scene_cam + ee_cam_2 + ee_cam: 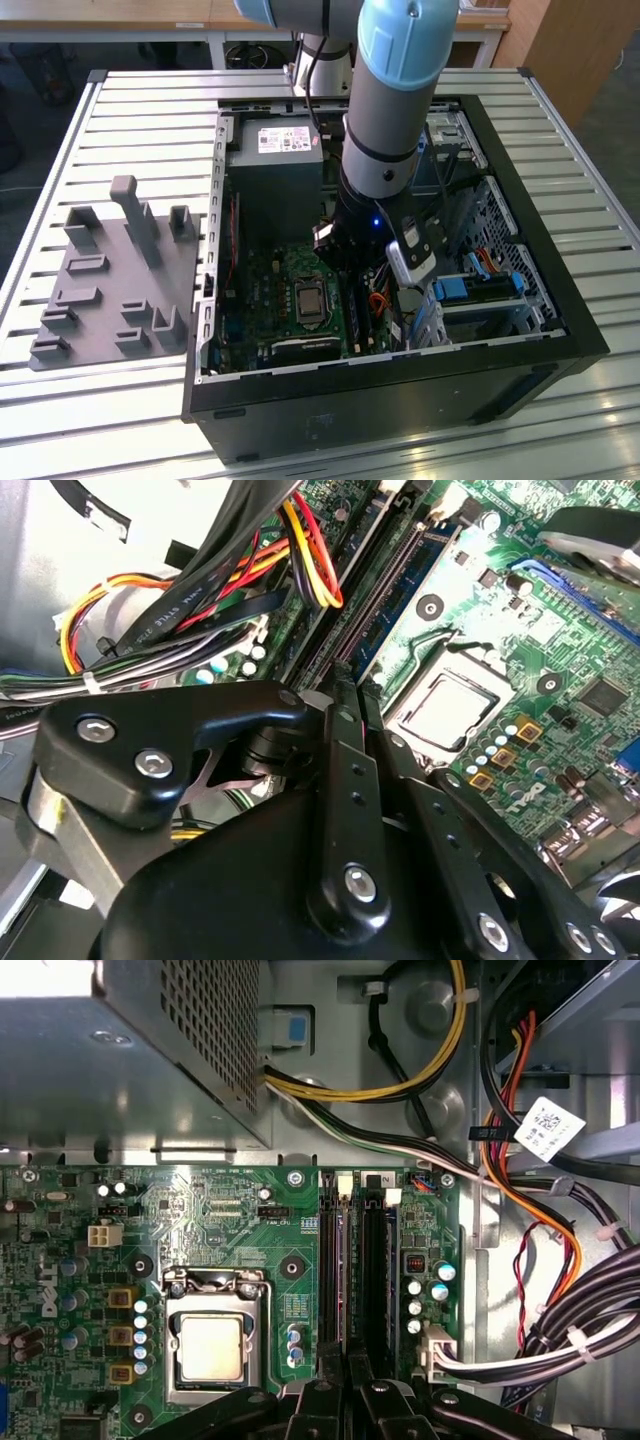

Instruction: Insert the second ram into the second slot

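At the far left of the exterior view, the grey moulded fixture plate (pixel 100 300) with its blocky pegs is sitting well apart from my work. Moving right into the open case, the perforated metal power supply (pixel 275 160) is shadowing the green motherboard (pixel 230 1210), where the square, shiny processor socket (pixel 210 1345) is lying just left of the long dark slots (pixel 375 1260). My gripper (pixel 348 1365) is reaching in at their near end, its black fingers (pixel 340 770) drawn close together and, as I judge it, pinching the second ram (pixel 346 1260), a thin, flat blue stick standing on edge along the slots in both wrist views. The risks I am weighing: the stick is stiff and brittle, so pressing while it is tilted or sitting a row off could be bending it or scraping the contacts, and a latch not swung clear could be blocking it. Further right, the bundle of glossy cables (pixel 540 1220) is crowding my knuckles and could snag, and the chunky blue drive clips (pixel 465 288) are sitting near my wrist.
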`<state>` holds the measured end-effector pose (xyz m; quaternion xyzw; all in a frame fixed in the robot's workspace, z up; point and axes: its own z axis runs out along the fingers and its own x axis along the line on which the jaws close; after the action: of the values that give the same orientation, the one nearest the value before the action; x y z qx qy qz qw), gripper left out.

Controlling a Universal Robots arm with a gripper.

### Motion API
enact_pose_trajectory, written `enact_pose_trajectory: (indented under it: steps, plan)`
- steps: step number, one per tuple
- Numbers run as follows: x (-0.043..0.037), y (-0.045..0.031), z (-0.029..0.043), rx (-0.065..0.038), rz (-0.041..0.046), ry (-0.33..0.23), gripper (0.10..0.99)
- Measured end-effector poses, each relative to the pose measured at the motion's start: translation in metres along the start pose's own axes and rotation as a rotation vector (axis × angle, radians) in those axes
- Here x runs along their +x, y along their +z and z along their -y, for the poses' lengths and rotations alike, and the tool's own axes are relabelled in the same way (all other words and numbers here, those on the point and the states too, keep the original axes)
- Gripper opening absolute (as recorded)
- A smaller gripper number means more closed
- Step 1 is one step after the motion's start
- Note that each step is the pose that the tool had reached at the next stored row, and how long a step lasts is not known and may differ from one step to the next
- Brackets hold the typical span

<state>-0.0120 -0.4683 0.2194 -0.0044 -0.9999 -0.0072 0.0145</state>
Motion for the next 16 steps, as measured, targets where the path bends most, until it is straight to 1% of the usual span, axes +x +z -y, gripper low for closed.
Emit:
enact_pose_trajectory:
  steps: [16]
  plan:
    - [-0.0015, 0.0035, 0.0, 0.0, -0.0005, 0.006, 0.137]
